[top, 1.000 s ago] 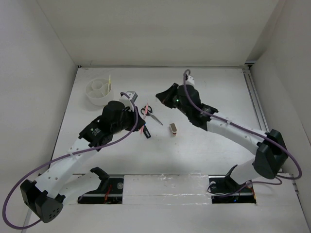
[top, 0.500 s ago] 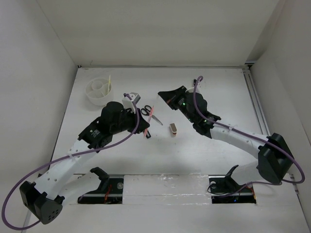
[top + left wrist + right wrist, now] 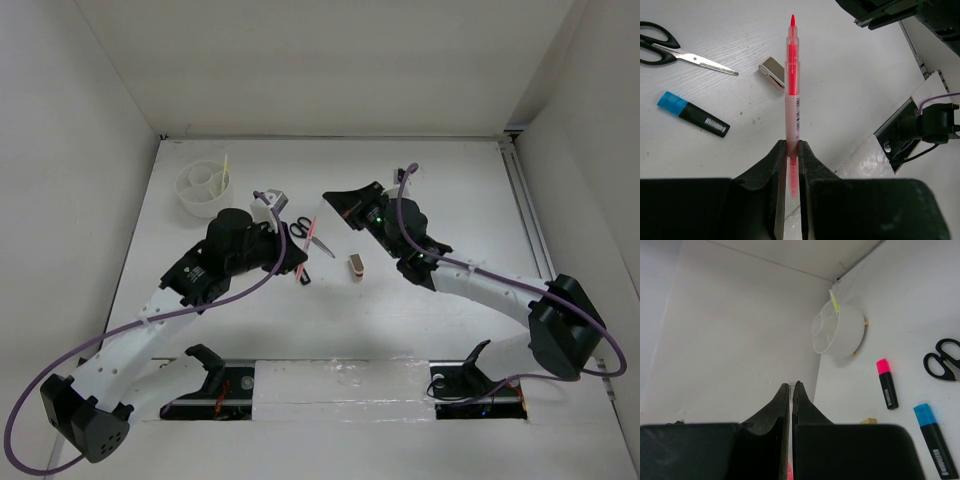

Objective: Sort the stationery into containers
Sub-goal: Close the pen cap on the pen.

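Observation:
My left gripper (image 3: 792,145) is shut on the lower barrel of a pink pen (image 3: 792,75), whose bare pointed tip sticks out over the table. In the top view this left gripper (image 3: 288,250) and its pen (image 3: 309,234) hang above the black-handled scissors (image 3: 301,229). My right gripper (image 3: 791,385) is shut on a thin clear piece that looks like a pen cap. It hangs right of the pen, and the right gripper (image 3: 332,196) points left. The white divided tub (image 3: 205,188) holds a yellow pencil (image 3: 226,168). A tan-grey block (image 3: 355,264) lies mid-table.
A blue-and-black highlighter (image 3: 692,114) lies near the scissors (image 3: 670,47). A pink-and-black highlighter (image 3: 887,382) and a tiny beige eraser (image 3: 869,420) lie on the table near the tub (image 3: 837,330). White walls close in the table at the back and on both sides.
The left gripper has shifted the pink pen slightly right and away, over the scissors. The right arm's wrist has turned a little. The left gripper has barely moved in the last half second.

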Tool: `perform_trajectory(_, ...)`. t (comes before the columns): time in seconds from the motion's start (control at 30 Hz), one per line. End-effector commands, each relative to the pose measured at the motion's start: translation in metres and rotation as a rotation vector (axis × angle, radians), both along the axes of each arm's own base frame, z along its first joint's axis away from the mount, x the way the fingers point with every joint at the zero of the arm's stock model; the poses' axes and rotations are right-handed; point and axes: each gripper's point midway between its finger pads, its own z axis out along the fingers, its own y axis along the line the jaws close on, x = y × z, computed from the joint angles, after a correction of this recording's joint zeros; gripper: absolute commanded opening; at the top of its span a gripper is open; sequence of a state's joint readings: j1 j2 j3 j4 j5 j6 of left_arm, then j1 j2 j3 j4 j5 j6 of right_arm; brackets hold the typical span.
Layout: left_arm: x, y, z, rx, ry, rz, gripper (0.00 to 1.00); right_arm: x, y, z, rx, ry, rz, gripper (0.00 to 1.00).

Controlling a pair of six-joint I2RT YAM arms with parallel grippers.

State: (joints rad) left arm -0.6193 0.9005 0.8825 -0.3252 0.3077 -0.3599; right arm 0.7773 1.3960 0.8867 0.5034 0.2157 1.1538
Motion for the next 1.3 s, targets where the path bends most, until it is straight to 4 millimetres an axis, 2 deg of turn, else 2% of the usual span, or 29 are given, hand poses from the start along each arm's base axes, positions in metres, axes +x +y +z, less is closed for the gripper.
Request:
perform_trajectory(0.0,0.004,-0.002,0.006,-0.018,-0.034,-0.008,0.0,-0.011,0.002,0.044,0.103,-0.096,0.026,0.0)
perform_trajectory(0.33,0.004,-0.002,0.006,-0.018,-0.034,-0.008,0.0,-0.027,0.014,0.047,0.126,-0.09,0.075,0.0)
perform_trajectory(0.47,0.005,0.0,0.008,-0.019,-0.044,0.001,0.0,-0.027,0.014,0.046,0.119,-0.095,0.074,0.0)
perform_trajectory(0.6,0.007,0.004,0.009,-0.011,-0.052,0.025,0.0,-0.028,0.013,0.037,0.106,-0.083,0.074,0.0)
perform_trajectory(1.27,0.007,0.006,0.011,-0.011,-0.063,0.037,0.0,-0.024,0.021,0.04,0.084,-0.114,0.09,0.0)
